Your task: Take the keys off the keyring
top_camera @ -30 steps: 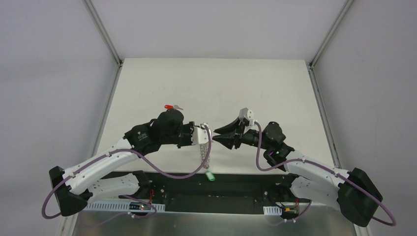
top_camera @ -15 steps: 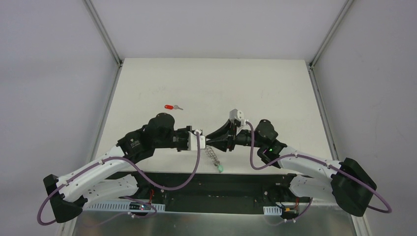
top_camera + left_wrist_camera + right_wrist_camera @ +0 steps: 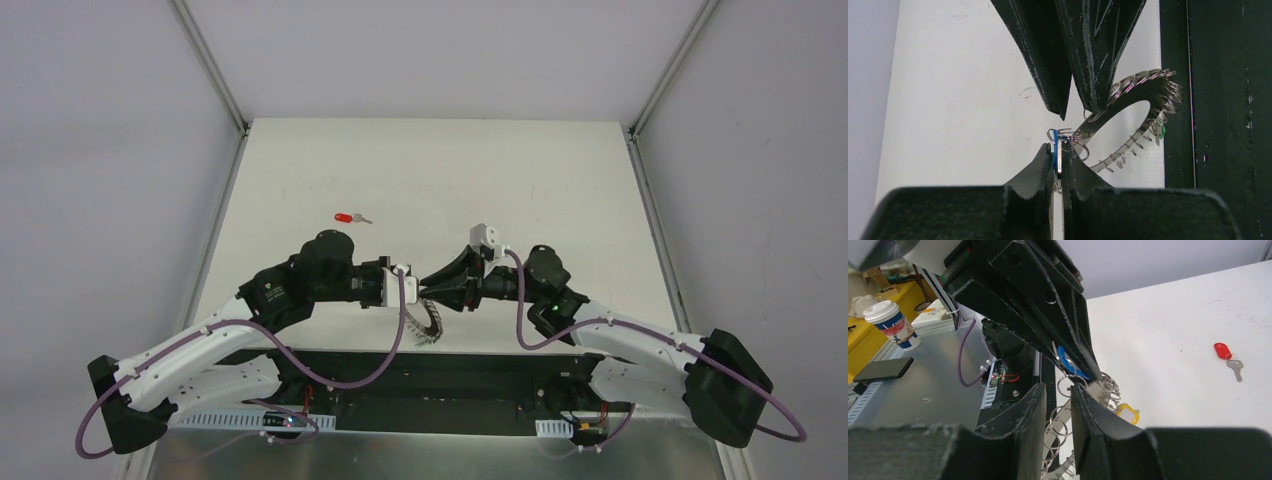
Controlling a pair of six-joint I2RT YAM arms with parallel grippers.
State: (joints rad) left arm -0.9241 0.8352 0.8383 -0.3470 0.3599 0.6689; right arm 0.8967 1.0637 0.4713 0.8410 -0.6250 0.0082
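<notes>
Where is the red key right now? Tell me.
In the top view, the red key lies loose on the table, left of centre, beyond the left arm and apart from the keyring.

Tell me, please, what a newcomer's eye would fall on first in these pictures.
The two pincers meet tip to tip above the near edge of the table. The left pincer clamps a blue key, and the right pincer stands slightly open at the keyring beside it. Farther back, left of centre, a red key lies alone.
</notes>
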